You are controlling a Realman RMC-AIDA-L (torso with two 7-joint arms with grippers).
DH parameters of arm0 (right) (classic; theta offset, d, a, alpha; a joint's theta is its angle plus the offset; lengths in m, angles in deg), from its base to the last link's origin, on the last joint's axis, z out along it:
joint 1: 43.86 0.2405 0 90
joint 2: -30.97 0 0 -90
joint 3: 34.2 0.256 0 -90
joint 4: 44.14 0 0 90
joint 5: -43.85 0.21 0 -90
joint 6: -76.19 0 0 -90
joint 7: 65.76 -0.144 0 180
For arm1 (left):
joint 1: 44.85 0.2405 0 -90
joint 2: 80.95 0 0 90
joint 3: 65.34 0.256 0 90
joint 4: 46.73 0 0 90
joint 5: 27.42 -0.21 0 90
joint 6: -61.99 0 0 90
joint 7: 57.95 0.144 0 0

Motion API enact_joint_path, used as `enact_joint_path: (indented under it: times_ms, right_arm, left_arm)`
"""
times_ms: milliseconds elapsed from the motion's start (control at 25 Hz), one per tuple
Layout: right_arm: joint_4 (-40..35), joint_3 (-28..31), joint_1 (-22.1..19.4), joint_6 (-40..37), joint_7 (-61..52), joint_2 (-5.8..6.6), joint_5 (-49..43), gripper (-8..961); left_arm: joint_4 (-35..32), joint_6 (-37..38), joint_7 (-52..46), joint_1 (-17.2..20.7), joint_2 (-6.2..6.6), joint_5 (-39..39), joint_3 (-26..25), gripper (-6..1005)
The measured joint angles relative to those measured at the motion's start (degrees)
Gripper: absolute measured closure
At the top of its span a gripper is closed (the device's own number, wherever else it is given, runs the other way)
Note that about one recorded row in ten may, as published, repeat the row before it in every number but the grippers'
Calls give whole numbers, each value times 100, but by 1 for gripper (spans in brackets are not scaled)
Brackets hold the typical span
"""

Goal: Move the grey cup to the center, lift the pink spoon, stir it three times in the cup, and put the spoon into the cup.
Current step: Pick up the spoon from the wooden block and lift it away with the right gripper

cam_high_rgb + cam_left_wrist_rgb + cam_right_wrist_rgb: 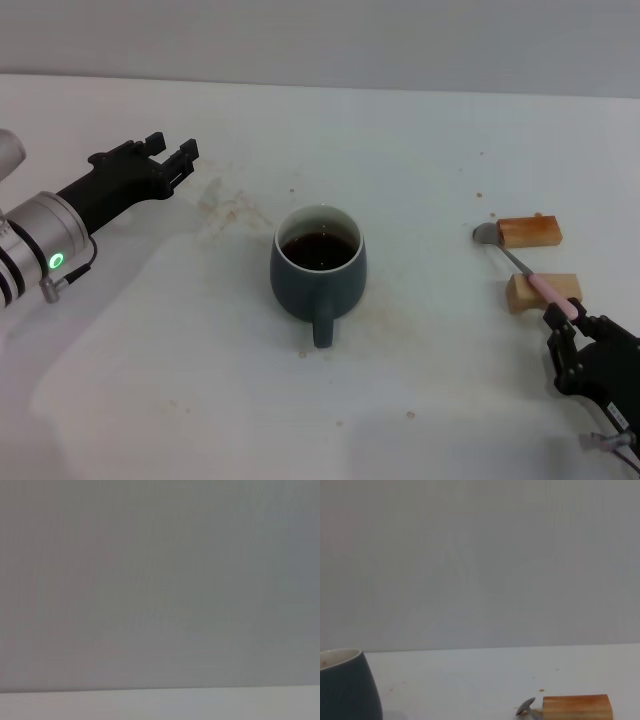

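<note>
Currently, scene: a white table (420, 130) seen from the robot's head, with a mug in the middle and a spoon off to the robot's right.

Grey cup (318, 272): stands upright near the centre of the table, handle toward the robot, dark brown liquid inside. It looks already placed for stirring, so the first step seems done.

Pink spoon (528, 275): rests on the nearer of two small wooden blocks, its metal bowl beside the left end of the farther block (530, 231) and its pale pink handle lying over the nearer block (542, 291). The nearer block holds the shaft off the table, probably so that fingers can get around it.

Right gripper (562, 325): low at the robot's right, at the tip of the pink handle. Its dark fingers sit on either side of the handle end and appear to be pinching it, though the spoon is not yet lifted. Gripping the far end leaves the bowl free to reach into the cup.

Left gripper (170, 158): held above the table at the robot's left, well apart from the cup, fingers slightly spread and holding nothing. It seems out of the way of the right arm's work.

Stains (225, 208): faint brown marks on the table between the left gripper and the cup.
</note>
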Motion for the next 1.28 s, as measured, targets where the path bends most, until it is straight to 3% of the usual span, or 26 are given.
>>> enact_joint_path:
  times_ms: [1280]
  right_arm:
    - [-1, 9, 33, -120, 0, 0, 0, 832]
  left_arm:
    - [0, 0, 7, 57, -57, 0, 0, 497]
